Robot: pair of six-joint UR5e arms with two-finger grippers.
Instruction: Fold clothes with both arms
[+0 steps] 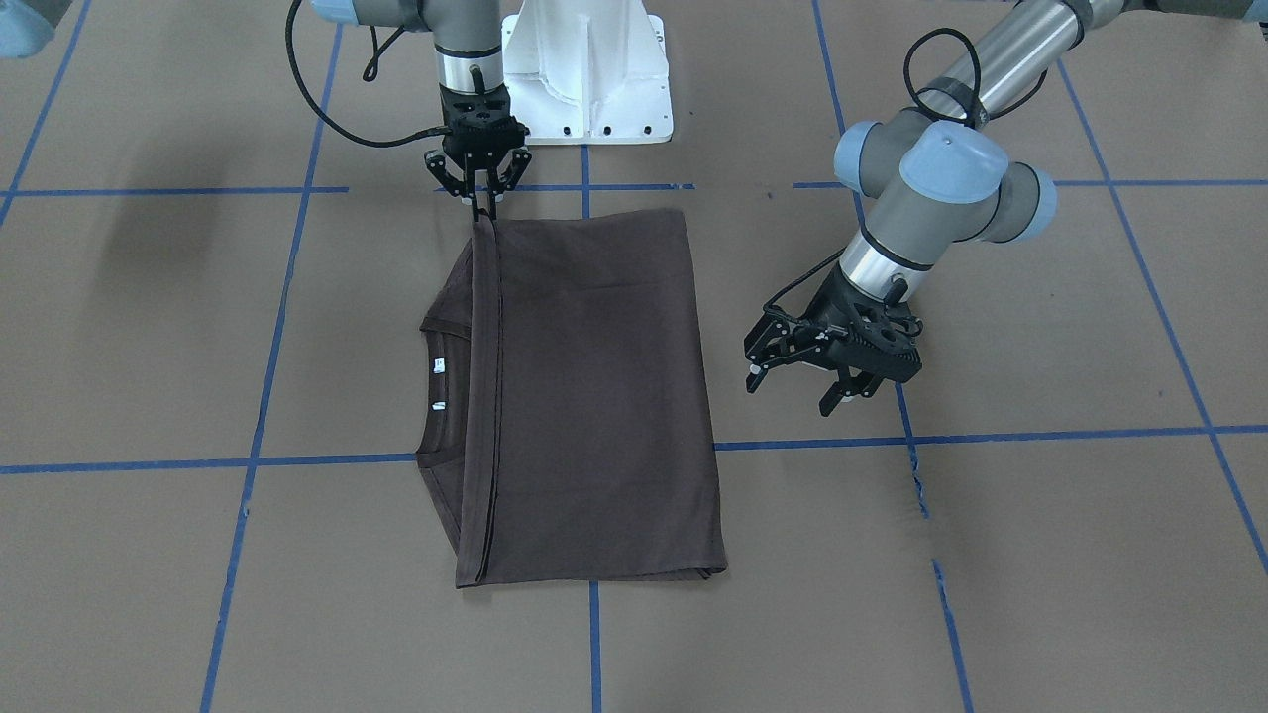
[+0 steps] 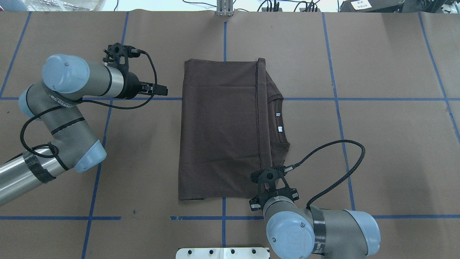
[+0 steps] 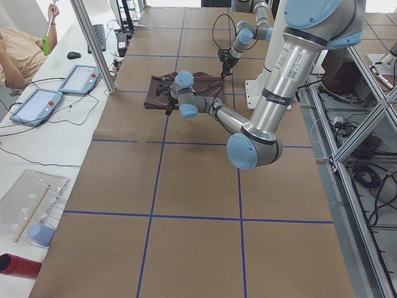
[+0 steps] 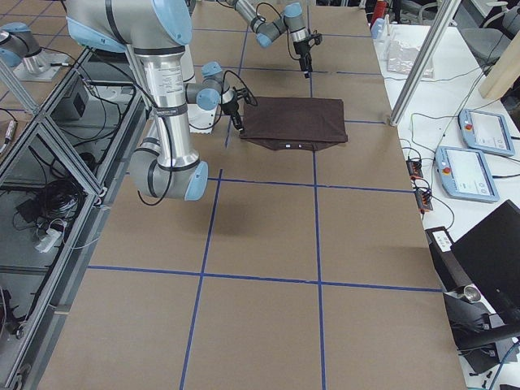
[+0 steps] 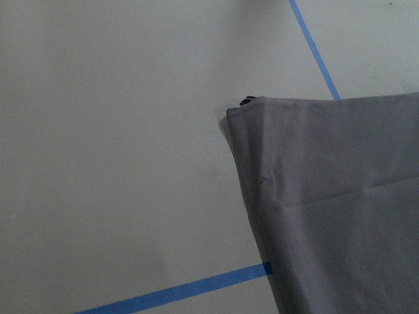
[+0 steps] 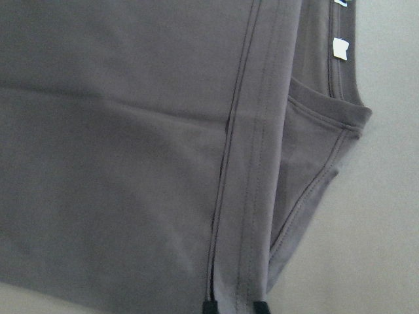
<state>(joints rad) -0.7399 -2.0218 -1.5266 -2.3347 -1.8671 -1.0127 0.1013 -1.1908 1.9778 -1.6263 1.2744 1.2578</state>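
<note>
One dark brown short-sleeved knit T-shirt point(image 1: 594, 396), flat at the middle of the brown paper-covered table with blue tape lines point(image 1: 1040, 545), hem laid over toward the exposed round ribbed collar point(image 1: 446, 386). Step, as judged: body fold set down, grip on the hem corner pending. Right black two-finger gripper point(image 1: 482, 206): wrist vertical, jaws narrow, closing on the hem corner nearest the robot. Left black two-finger gripper point(image 1: 791, 389): wrist tilted, jaws wide, holding nothing, near the folded edge but apart. Next: right jaws close on the hem corner, then part
</note>
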